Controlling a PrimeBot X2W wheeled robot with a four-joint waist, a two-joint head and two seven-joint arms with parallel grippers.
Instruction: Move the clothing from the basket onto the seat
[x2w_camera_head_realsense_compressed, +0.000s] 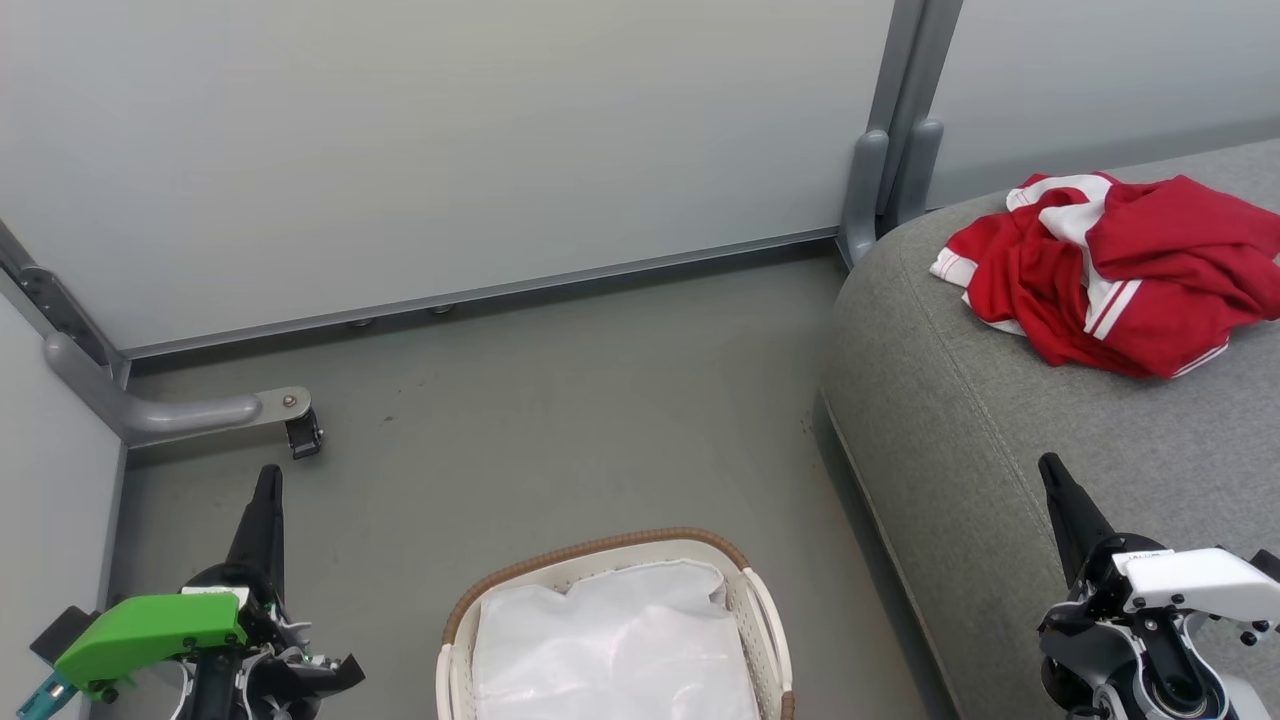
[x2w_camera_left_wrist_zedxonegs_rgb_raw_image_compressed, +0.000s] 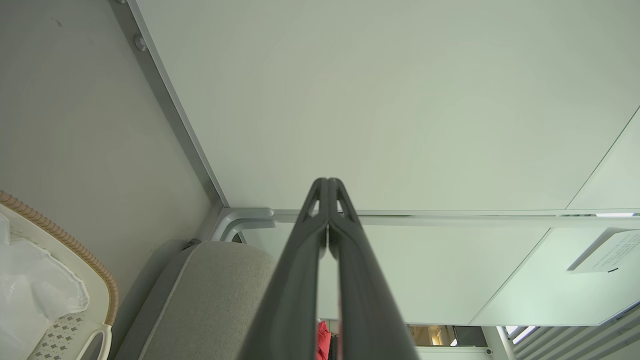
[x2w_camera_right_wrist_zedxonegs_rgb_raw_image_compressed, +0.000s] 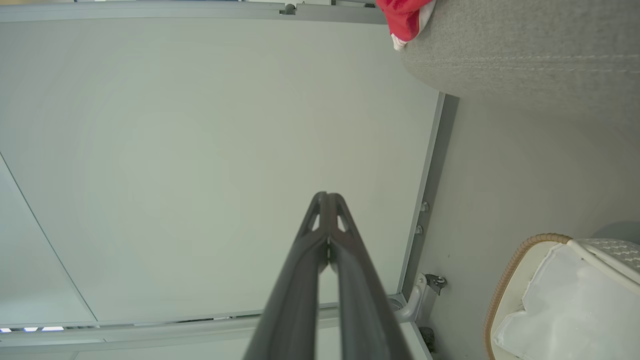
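The red clothing (x2w_camera_head_realsense_compressed: 1120, 270) with white stripes lies crumpled on the grey seat (x2w_camera_head_realsense_compressed: 1000, 440) at the right; a corner of the clothing (x2w_camera_right_wrist_zedxonegs_rgb_raw_image_compressed: 406, 20) also peeks over the seat (x2w_camera_right_wrist_zedxonegs_rgb_raw_image_compressed: 525, 50) in the right wrist view. The white basket (x2w_camera_head_realsense_compressed: 600, 570) with its brown rim stands on the floor at the bottom centre, holding just its white liner (x2w_camera_head_realsense_compressed: 615, 640). My left gripper (x2w_camera_head_realsense_compressed: 268, 478) is shut and empty, left of the basket. My right gripper (x2w_camera_head_realsense_compressed: 1050, 468) is shut and empty, over the seat's front edge. Both wrist views show closed fingertips (x2w_camera_left_wrist_zedxonegs_rgb_raw_image_compressed: 327, 184) (x2w_camera_right_wrist_zedxonegs_rgb_raw_image_compressed: 327, 197).
Pale partition panels (x2w_camera_head_realsense_compressed: 450, 150) close off the back and left, with grey posts (x2w_camera_head_realsense_compressed: 890, 170) in the corner beside the seat. A metal foot with a caster (x2w_camera_head_realsense_compressed: 300, 430) sticks out on the floor at the left. Grey floor (x2w_camera_head_realsense_compressed: 560, 420) lies between basket and panels.
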